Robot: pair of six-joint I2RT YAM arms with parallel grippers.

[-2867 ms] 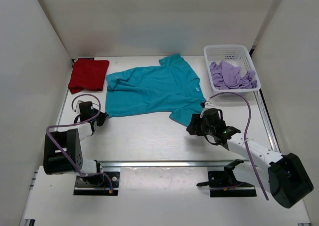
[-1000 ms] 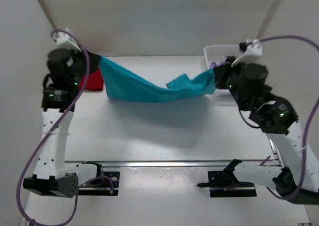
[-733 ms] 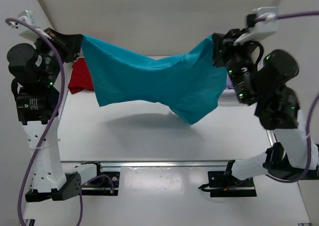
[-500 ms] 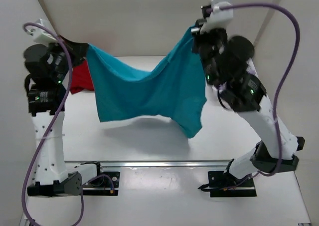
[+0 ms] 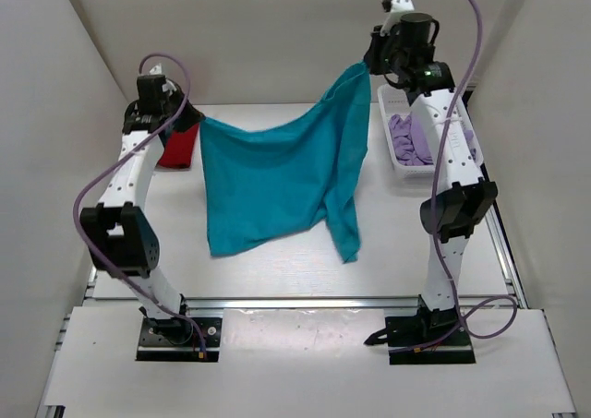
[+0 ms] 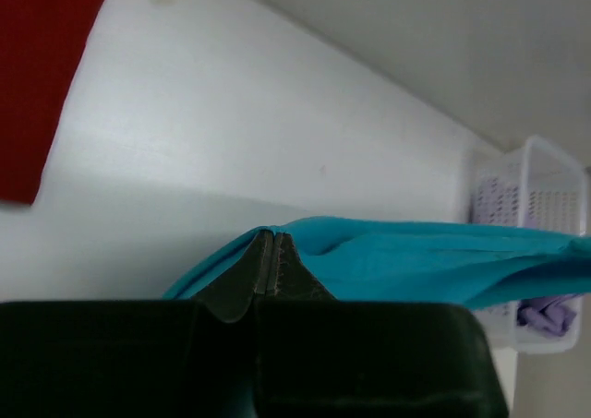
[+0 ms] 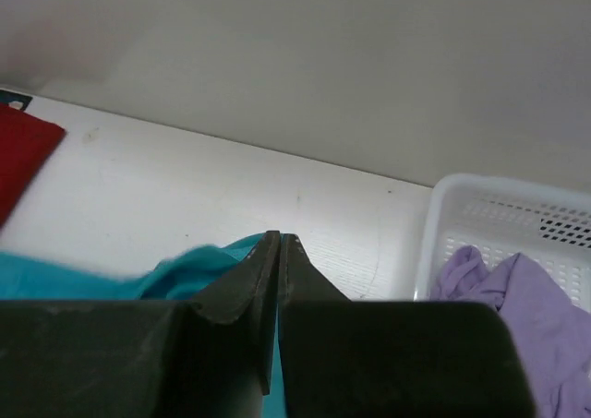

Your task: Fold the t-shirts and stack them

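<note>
The teal-blue t-shirt (image 5: pixel 277 173) hangs in the air between both arms over the far half of the table, its lower edge drooping toward the table. My left gripper (image 5: pixel 187 118) is shut on its left top corner, and the teal cloth (image 6: pixel 434 261) runs off to the right from the closed jaws (image 6: pixel 268 238). My right gripper (image 5: pixel 367 65), raised higher at the back right, is shut on the other corner, with teal cloth (image 7: pixel 166 275) beside its fingertips (image 7: pixel 280 238). The deep red t-shirt (image 5: pixel 177 146) lies folded at the back left. The pale lavender t-shirt (image 5: pixel 411 139) sits crumpled in the basket.
A white mesh basket (image 5: pixel 392 113) stands at the back right, under the right arm. White walls enclose the table on the left, back and right. An aluminium rail (image 5: pixel 305 301) runs along the near edge by the arm bases.
Both arms have swung toward the back of the table with the teal t-shirt still gripped. The left gripper has risen higher and the shirt now hangs more vertically.
</note>
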